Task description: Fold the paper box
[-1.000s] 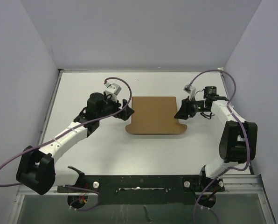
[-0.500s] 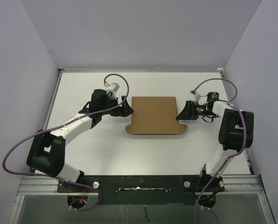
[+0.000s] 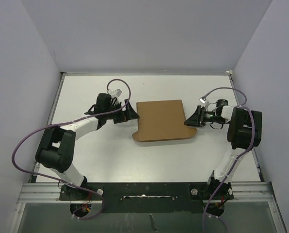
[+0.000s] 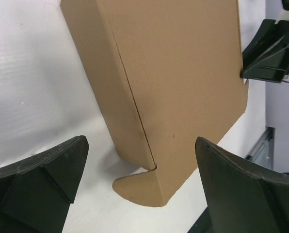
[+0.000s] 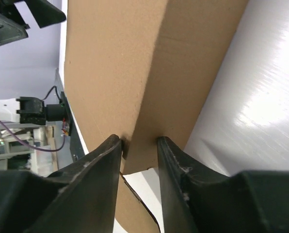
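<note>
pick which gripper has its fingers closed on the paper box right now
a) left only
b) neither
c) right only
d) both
C: in the right wrist view the right gripper has a finger pressed on each side of a wall of the paper box, while the left gripper stands wide open with neither finger touching the box.

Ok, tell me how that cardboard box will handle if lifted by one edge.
The paper box is thin creased sheet, so it will probably hinge at its fold rather than rise flat. It looks light and would likely slide on the glossy table if pushed. Pinched only at one edge by the right gripper, it may droop or swivel.
</note>
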Tool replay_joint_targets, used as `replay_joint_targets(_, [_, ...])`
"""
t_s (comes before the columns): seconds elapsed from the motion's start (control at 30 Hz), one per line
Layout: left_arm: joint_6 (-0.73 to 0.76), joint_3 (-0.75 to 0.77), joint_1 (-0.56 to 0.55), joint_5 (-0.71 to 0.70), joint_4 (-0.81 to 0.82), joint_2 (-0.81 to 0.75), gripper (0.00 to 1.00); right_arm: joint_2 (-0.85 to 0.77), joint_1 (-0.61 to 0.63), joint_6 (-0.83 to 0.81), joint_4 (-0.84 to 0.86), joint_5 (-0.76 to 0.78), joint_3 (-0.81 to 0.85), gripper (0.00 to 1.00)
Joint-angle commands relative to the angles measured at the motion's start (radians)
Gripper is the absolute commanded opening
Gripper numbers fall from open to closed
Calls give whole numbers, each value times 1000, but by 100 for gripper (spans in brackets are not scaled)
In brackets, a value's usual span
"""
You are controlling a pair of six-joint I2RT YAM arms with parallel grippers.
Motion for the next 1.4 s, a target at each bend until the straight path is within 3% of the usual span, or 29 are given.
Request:
replay_joint_targets(0.0, [-102,11,6,97,145,39,93,48,-37,17,17,-26,29,31])
replay_joint_targets(0.57, [-266,-55,3,144,288,117,98,109,-78,24,-5,-13,30,22])
replay_joint_targets(1.03, [-486,-172,-25,156,666,211,98,131,-87,15,-19,-6,34,20])
replay_joint_targets(1.13, [-525,-185,-39,147,738,241,96,132,-86,14,-20,-3,34,20])
replay_joint_targets(1.37, [-555,-204,-71,117,826,257,79,132,-85,12,-20,-1,34,20])
